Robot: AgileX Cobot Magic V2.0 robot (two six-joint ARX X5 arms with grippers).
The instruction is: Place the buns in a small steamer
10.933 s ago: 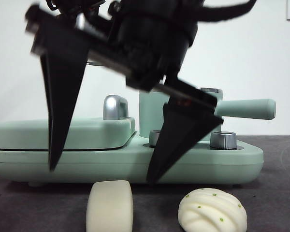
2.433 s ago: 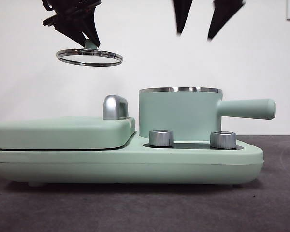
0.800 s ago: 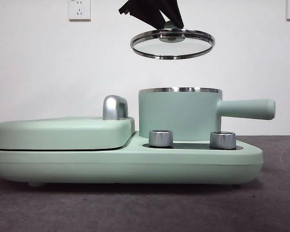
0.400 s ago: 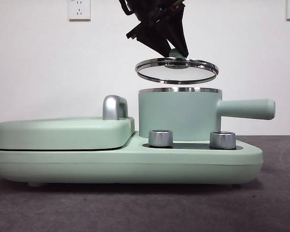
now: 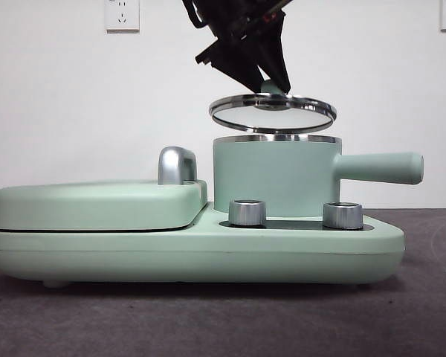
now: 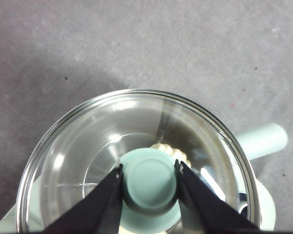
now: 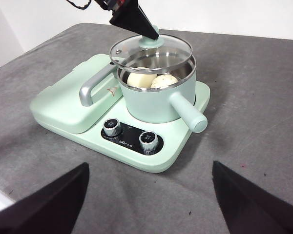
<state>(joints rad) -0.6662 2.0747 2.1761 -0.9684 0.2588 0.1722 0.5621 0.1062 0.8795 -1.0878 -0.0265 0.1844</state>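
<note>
The small steamer (image 5: 273, 177) is a mint-green pot with a steel rim and a straight side handle; it also shows in the right wrist view (image 7: 158, 100). Both buns lie inside it: the smooth one (image 7: 140, 80) and the pleated one (image 7: 164, 81). My left gripper (image 6: 149, 181) is shut on the green knob of the glass lid (image 5: 273, 111) and holds the lid slightly tilted just above the pot's rim. The pleated bun (image 6: 162, 147) shows through the glass. My right gripper (image 7: 149, 195) is open, drawn back from the appliance and holds nothing.
The pot stands on a mint-green cooker base (image 5: 193, 253) with two steel knobs (image 5: 247, 212) at its front. A flat lidded griddle section (image 5: 97, 204) with a steel handle (image 5: 177, 164) lies beside the pot. Grey tabletop surrounds the appliance.
My left gripper has carried the lid across to above the pot and lowered it close to the rim. The buns are gone from the table in front of the cooker.
</note>
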